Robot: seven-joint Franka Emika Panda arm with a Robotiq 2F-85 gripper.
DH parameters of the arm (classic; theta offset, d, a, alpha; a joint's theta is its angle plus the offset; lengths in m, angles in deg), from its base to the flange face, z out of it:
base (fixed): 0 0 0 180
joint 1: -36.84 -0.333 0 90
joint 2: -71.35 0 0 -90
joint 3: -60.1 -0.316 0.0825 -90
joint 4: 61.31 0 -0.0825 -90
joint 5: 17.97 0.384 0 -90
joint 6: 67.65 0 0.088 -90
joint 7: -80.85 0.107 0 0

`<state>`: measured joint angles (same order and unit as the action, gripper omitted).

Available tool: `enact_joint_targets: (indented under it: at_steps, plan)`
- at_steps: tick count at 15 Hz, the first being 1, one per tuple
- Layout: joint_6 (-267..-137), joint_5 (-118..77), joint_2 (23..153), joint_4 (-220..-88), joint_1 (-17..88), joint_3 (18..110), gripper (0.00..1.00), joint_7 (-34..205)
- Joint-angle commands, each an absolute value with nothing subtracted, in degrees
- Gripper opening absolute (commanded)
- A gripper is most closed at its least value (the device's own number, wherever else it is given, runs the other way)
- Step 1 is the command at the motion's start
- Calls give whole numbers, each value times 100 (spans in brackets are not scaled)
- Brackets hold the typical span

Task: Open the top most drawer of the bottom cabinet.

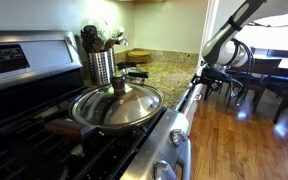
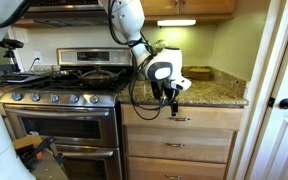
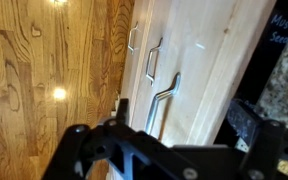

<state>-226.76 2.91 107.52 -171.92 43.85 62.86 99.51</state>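
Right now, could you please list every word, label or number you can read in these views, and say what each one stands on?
No whole word can be read with confidence.
Pale lettering, wrist view, on a dark surface at the top right edge: cut off and only partly readable, the lower line starting 'Sea'.
Stove control panel, in an exterior view: markings too small to read.

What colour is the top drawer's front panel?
Pale natural-wood drawer front, slim metal bar handle; clearest in the wrist view.
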Motion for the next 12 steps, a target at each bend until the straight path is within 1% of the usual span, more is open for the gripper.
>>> enact_joint_targets:
  at_steps: [1,5,6,7,12]
  plan:
    - [-22863,459,10901,-17065,4538,6146,100,9814]
    - [-22880,395,11052,-16946,4472,6209,100,9876]
    - [-22869,393,11048,-16944,4472,6211,89,9878]
    - [-22860,382,10991,-16995,4460,6223,74,9882]
    - [-22924,364,10736,-17228,4422,6230,42,9865]
